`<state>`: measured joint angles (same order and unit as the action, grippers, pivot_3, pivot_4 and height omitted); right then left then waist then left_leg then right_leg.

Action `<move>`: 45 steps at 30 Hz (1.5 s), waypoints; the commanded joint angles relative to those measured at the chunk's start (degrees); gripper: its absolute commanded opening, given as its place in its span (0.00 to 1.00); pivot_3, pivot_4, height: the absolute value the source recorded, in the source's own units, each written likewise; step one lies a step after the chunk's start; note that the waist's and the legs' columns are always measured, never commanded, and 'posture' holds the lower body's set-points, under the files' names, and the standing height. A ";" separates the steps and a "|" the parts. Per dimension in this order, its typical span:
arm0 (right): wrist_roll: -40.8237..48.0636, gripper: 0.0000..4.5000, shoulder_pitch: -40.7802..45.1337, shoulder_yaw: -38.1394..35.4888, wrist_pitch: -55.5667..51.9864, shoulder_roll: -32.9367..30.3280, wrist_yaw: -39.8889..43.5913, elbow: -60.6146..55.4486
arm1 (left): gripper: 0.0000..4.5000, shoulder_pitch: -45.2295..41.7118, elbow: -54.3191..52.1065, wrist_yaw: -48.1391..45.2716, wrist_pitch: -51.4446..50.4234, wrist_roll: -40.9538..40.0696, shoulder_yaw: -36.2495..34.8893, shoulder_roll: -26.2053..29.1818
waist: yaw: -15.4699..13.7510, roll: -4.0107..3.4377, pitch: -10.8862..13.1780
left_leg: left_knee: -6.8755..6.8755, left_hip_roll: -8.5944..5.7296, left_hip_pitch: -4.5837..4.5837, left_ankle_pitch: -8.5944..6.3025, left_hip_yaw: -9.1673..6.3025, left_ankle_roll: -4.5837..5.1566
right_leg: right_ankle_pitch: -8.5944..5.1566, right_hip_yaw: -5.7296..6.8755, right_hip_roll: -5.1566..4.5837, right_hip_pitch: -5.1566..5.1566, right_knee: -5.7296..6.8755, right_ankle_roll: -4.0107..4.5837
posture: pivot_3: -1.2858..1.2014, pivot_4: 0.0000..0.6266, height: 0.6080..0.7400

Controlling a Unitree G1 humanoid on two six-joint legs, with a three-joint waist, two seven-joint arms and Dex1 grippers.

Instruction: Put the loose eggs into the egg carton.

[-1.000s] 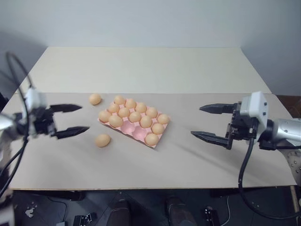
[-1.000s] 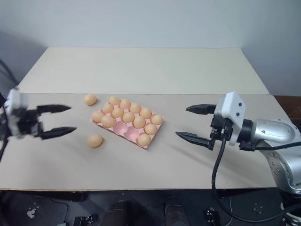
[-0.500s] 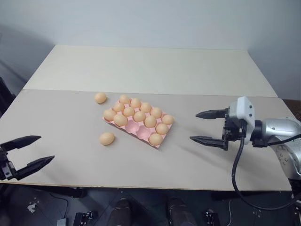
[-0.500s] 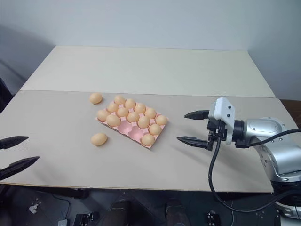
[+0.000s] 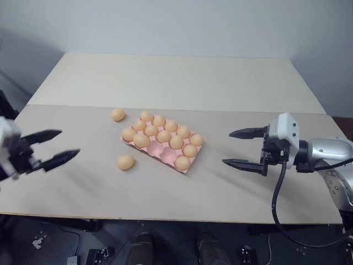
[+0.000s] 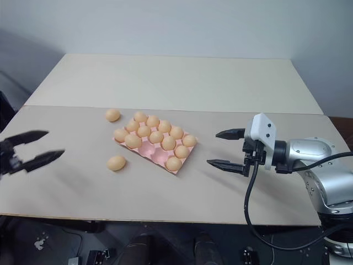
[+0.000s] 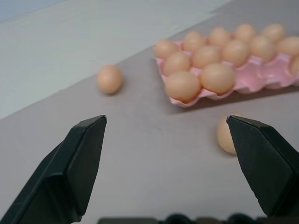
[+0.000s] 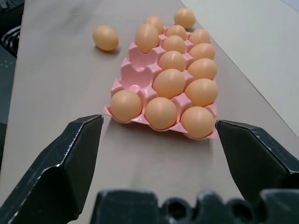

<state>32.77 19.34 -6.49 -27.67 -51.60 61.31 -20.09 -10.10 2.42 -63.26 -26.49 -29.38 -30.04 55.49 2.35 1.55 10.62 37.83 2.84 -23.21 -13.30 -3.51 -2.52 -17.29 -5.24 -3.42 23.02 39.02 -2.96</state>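
Observation:
The pale pink egg carton lies at an angle in the middle of the table, with several eggs in its cups and two cups bare. One loose egg rests just beyond the carton's far left corner. Another loose egg lies in front of its left side. My left gripper hovers open well to the left of both loose eggs and holds nothing. To the right of the carton my right gripper is open and empty too. The right wrist view looks along its wide-apart fingers at the carton.
The carton and eggs sit on a grey-beige board whose front edge is close to me. A lighter cream tabletop stretches behind it to a pale wall. Bare board lies between each gripper and the carton.
My left gripper swung away to the lower left, then came back up and right toward the loose eggs, still open. The right gripper sank a little and the eggs kept still. The camera shifted a little.

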 commanded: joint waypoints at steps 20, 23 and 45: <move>4.73 1.00 -6.16 -9.47 -5.68 -1.32 -7.60 -13.00 | 0.99 -57.49 69.62 21.75 21.30 29.54 28.47 -17.85 | 0.36 0.06 -0.03 | 0.05 -0.12 -0.12 0.02 -0.09 0.01 | 0.01 0.02 0.00 0.08 0.09 -0.01 | 0.52 0.24 1.00; 5.81 1.00 -7.52 -10.93 -6.44 -1.47 -8.52 -14.77 | 0.99 -58.18 71.64 23.82 22.22 30.65 28.17 -19.38 | 0.23 0.06 -0.03 | 0.06 -0.12 -0.13 0.02 -0.11 0.01 | 0.01 0.03 0.00 0.08 0.10 -0.01 | 0.52 0.24 1.00; 10.30 1.00 -11.42 -16.27 -9.64 -3.35 -12.07 -20.06 | 0.35 -57.39 74.10 29.82 21.26 32.13 24.90 -23.76 | 0.09 0.09 -0.04 | 0.07 -0.15 -0.14 0.03 -0.14 -0.01 | 0.02 0.04 -0.02 0.05 0.11 -0.03 | 0.52 0.24 1.00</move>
<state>41.90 7.76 -20.67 -37.27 -54.25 49.55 -39.25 -66.93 77.38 -32.50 -6.25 2.32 -4.58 30.15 2.43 1.65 10.58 37.90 2.68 -23.35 -13.27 -3.65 -2.53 -17.27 -5.20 -3.44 23.07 39.13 -2.99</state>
